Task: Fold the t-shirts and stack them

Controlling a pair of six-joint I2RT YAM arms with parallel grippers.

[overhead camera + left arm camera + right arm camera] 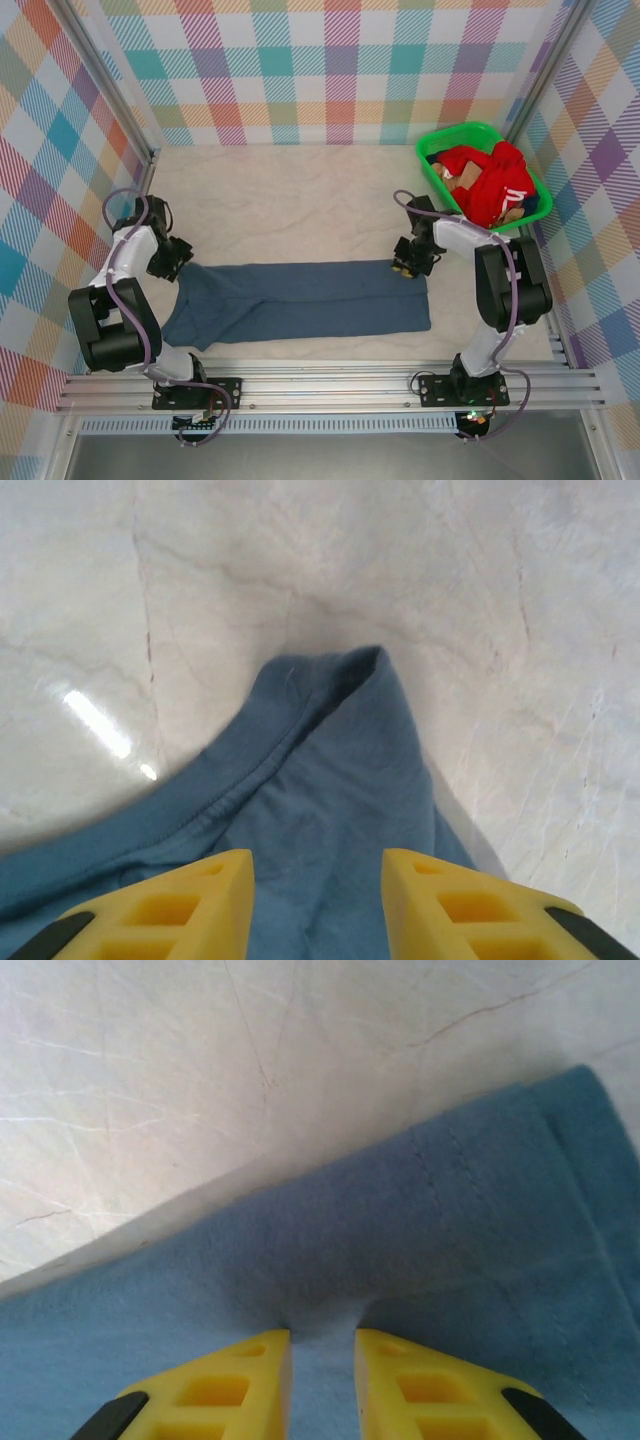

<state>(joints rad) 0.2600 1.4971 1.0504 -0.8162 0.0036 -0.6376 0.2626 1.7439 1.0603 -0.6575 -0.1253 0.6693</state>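
Left fingers (170, 910) over blue t-shirt (330, 810) on white cloth (300, 560) (plaid walls (330, 70)).

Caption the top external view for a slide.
Left gripper, right gripper at ends of folded slate-blue cloth t-shirt; green plastic basket holds red clothes.

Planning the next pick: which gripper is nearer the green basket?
Right. The right gripper is close to the basket, at one end of the blue shirt; the left gripper is at the far end.
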